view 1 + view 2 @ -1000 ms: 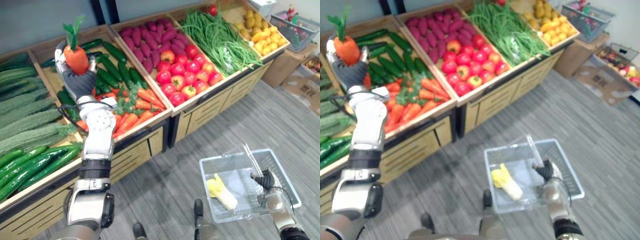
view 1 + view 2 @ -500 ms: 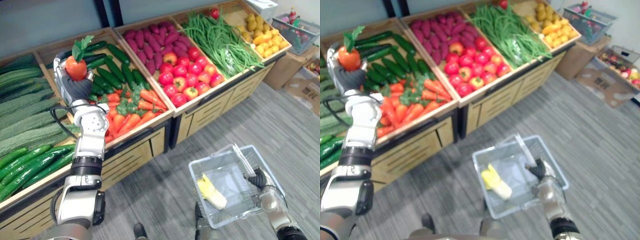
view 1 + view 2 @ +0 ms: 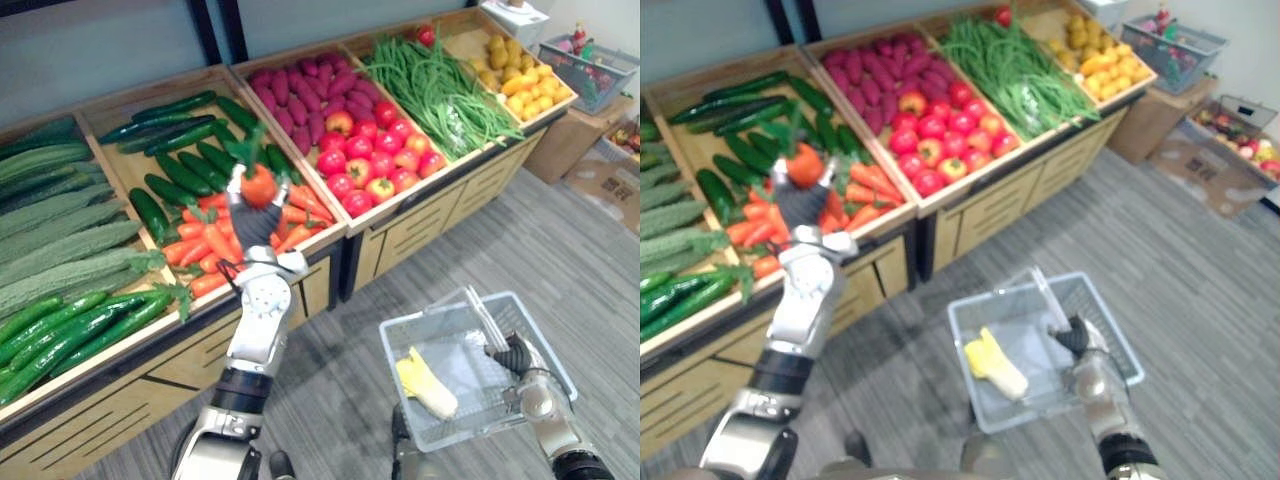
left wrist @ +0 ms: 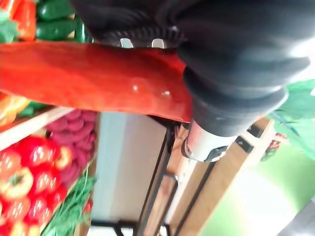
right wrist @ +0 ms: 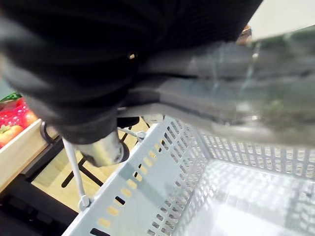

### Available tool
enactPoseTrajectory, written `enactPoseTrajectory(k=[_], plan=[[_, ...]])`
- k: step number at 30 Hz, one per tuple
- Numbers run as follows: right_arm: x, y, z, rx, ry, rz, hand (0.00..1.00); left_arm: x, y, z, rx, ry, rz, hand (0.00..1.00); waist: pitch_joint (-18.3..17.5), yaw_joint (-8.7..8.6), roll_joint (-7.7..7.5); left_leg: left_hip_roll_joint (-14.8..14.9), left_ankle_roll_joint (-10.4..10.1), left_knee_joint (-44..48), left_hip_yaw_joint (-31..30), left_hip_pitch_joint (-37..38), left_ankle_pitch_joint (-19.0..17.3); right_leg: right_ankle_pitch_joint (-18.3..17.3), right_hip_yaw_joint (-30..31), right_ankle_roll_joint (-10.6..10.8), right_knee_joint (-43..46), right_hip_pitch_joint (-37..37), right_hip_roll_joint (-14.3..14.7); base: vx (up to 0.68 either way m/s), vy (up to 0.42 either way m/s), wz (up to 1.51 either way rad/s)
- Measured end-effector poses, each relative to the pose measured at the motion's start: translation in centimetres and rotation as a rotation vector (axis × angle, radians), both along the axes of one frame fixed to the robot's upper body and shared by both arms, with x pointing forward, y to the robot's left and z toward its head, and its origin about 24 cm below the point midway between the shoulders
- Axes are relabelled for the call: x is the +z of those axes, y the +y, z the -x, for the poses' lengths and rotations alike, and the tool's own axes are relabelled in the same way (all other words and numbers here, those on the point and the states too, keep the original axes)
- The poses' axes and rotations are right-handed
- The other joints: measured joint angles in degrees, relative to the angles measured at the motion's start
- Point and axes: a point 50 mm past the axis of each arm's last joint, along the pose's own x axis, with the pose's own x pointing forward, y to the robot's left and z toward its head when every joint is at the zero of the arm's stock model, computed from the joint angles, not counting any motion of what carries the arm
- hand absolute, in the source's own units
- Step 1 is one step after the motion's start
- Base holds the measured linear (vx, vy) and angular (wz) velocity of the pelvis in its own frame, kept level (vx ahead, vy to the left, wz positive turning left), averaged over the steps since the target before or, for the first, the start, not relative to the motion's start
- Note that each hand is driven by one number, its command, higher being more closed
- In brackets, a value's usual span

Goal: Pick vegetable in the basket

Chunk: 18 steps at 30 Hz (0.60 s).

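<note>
Basket [image 3: 547, 342] holds yellow vegetable [image 3: 426, 379]; right hand [image 3: 517, 356] fingers round its handle [image 3: 480, 312]; left hand [image 3: 255, 222] fingers clasp carrot [image 3: 258, 185].

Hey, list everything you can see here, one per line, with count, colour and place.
carrot: one, orange, leafy top, in left hand over the stall
basket: one, clear grey, over the floor
vegetable: one, yellow and pale, inside basket
loose carrots: many, orange, bin front
cucumbers: many, dark green, behind loose carrots
bumpy gourds: many, light green, leftmost bin
purple roots: many, next bin rightward, back
red fruits: many, same bin, front
green beans: heap, farther right
yellow fruits: many, end bin
left hand: one, shut on carrot
right hand: one, gripping basket handle
</note>
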Motion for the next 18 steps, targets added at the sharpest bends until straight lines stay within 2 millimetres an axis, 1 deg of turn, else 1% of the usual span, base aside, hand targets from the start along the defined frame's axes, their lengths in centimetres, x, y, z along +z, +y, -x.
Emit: enactPoseTrajectory(k=[2,5,9,11,14,18], plan=[[0.4,0.3,-0.7,0.017,-0.005,0.01,1.0,-0.6,-1.8,0.6,-0.119,0.013,0.021,1.0,-0.6,-0.02,0.44,0.0,0.0,-0.1,0.1,0.1,0.0,0.0,0.1,0.0,0.0,-0.1,0.0,0.0,0.0,0.0],[1.3,0.4,-1.8,0.054,-0.025,0.033,1.0,-1.0,-3.4,0.9,-0.214,0.029,0.049,1.0,-0.9,0.02,0.94,0.0,0.2,-0.1,0.2,0.1,0.1,0.1,0.2,-0.1,0.0,-0.2,0.1,0.0,0.002,-0.01],[2.6,0.7,-3.4,0.079,-0.062,0.049,1.0,-1.2,-5.0,1.3,-0.309,0.036,0.021,1.0,-1.1,0.19,1.08,0.0,0.2,-0.1,1.3,0.8,0.1,0.3,1.4,-0.2,0.0,-0.2,0.3,0.02,0.01,-0.13],[3.1,1.0,-4.1,0.072,-0.076,0.028,1.0,-1.5,-6.4,1.7,-0.393,0.047,0.022,1.0,-1.3,0.08,1.09,0.0,0.2,-0.1,1.4,0.9,0.1,0.3,1.6,-0.2,0.0,-0.2,0.3,0.01,0.003,-0.03],[3.4,1.7,-4.8,0.094,-0.087,0.012,1.0,-2.1,-8.1,2.3,-0.478,0.068,0.002,1.0,-1.4,0.11,1.11,0.1,0.2,-0.1,1.5,1.0,0.1,0.3,1.8,-0.2,0.1,-0.3,0.4,0.0,0.0,-0.01],[3.7,2.1,-5.2,0.105,-0.09,-0.023,1.0,-2.7,-10.1,3.0,-0.568,0.087,-0.019,1.0,-1.7,0.28,1.16,0.1,0.1,-0.1,2.2,1.4,-0.1,0.3,2.5,-0.2,0.3,-0.3,0.6,-0.01,0.001,-0.09]])
